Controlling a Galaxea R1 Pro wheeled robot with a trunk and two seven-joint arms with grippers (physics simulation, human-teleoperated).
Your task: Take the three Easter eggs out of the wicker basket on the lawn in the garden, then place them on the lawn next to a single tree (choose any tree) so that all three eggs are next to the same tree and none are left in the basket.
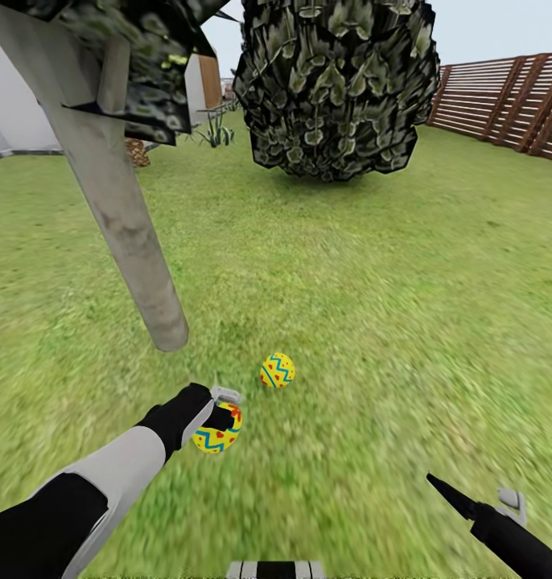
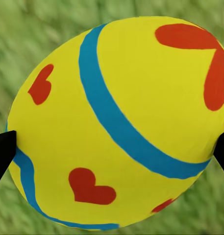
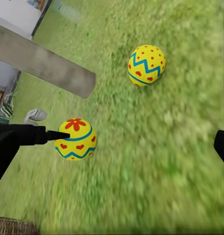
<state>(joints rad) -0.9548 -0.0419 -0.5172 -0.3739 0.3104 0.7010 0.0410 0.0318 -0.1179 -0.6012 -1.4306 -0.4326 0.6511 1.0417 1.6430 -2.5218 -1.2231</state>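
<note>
My left gripper [image 1: 220,425] is shut on a yellow Easter egg [image 1: 217,434] with blue zigzags and red hearts, held low over the lawn [image 1: 372,289]. In the left wrist view this egg [image 2: 116,122] sits between the two black fingertips [image 2: 3,152]. A second Easter egg [image 1: 277,371] lies on the grass a little beyond it, close to the foot of the tree's pale grey trunk [image 1: 123,217]. Both eggs appear in the right wrist view, the held egg [image 3: 76,139] and the lying egg [image 3: 146,64]. My right gripper [image 1: 459,498] hangs open at the lower right, nothing in it.
A strip of tan wicker weave [image 3: 11,226] shows at the edge of the right wrist view. Another tree's dense dark crown [image 1: 336,88] stands ahead, with a brown slatted fence [image 1: 509,100] at the right and a white house wall [image 1: 10,104] at the left. Grass stretches wide to the right.
</note>
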